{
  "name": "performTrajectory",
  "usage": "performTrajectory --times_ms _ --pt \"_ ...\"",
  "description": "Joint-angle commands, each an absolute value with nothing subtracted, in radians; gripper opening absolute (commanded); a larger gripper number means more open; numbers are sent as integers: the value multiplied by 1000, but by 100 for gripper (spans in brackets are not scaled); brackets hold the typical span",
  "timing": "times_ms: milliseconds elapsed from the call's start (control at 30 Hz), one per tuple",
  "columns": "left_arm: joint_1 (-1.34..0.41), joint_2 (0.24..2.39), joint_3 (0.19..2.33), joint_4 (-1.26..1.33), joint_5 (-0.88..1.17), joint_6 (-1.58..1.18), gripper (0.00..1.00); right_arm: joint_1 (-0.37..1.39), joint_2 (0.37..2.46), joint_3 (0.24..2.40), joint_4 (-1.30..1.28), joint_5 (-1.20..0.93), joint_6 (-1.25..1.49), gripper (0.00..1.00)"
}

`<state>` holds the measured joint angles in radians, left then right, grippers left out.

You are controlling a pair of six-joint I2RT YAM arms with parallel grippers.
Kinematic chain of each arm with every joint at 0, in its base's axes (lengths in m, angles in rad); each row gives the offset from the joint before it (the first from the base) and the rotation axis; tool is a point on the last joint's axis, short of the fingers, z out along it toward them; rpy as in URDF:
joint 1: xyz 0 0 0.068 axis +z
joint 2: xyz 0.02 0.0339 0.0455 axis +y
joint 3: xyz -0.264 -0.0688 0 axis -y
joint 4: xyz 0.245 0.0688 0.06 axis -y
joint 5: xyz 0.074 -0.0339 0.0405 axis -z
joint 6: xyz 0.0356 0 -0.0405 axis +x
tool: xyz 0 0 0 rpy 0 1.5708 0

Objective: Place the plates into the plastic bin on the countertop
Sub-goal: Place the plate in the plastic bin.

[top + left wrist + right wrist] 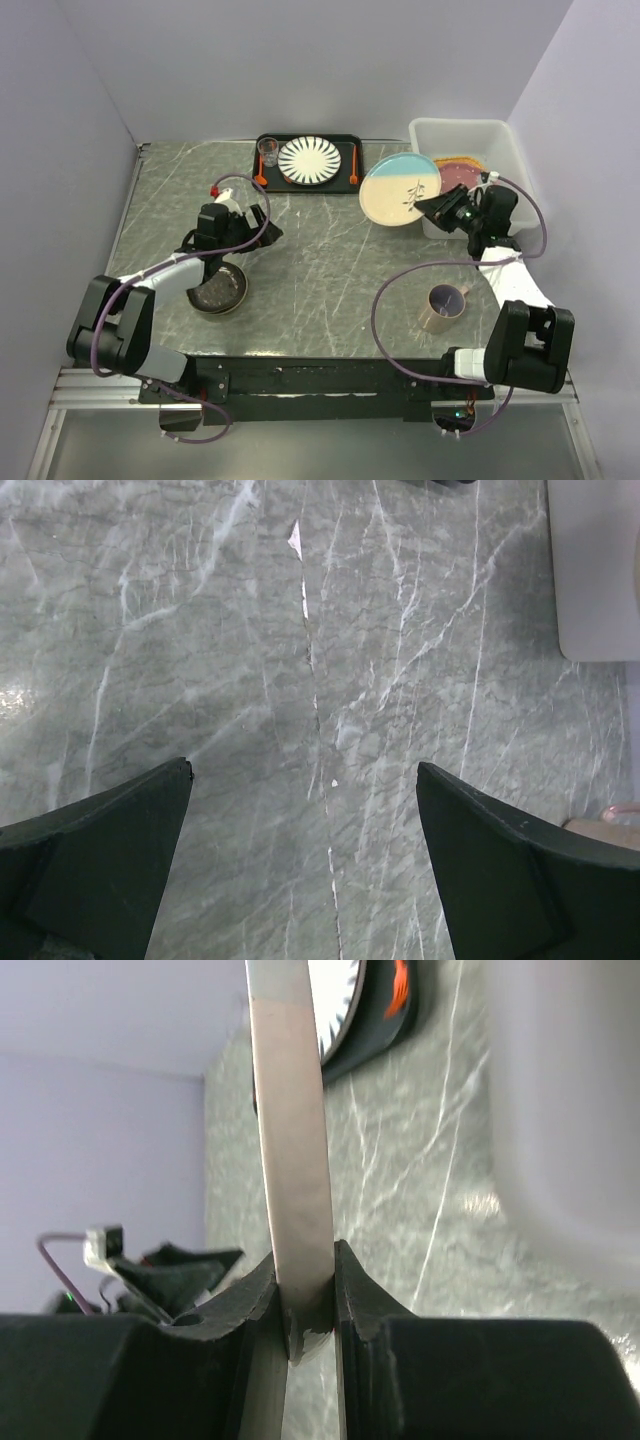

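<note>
The right gripper (305,1260) clamps the rim of the tilted blue-cream leaf-sprig plate (400,190) just beside the plastic bin (460,126) at the far right corner of the countertop (320,270), while the left gripper (305,775), fingers apart, hangs left of the middle.

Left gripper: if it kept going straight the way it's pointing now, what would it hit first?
Most likely the bare countertop. The left gripper is open and angled down, and its wrist view shows only veined marble straight ahead. How far off the surface lies is unclear.

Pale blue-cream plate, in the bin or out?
Out: the pale blue-cream leaf-sprig plate is pinched by the right gripper, beside the white plastic bin.
</note>
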<state>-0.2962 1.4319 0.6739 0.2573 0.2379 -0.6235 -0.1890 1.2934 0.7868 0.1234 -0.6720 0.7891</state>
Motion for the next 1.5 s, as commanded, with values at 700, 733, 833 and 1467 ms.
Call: performTrajectory --times_ms 700,733,833,1467 --pt "-299 1451 692 324 302 -609 99 -437 1509 1057 414 -600 1072 0" --pt "-299 1450 690 325 301 -607 99 -448 1514 1060 417 -598 1078 0" --pt "-299 1448 687 325 302 -609 99 -457 1523 1081 416 -592 1091 0" --pt "-299 1428 673 313 258 -598 99 -483 1592 1121 387 -565 1069 0"
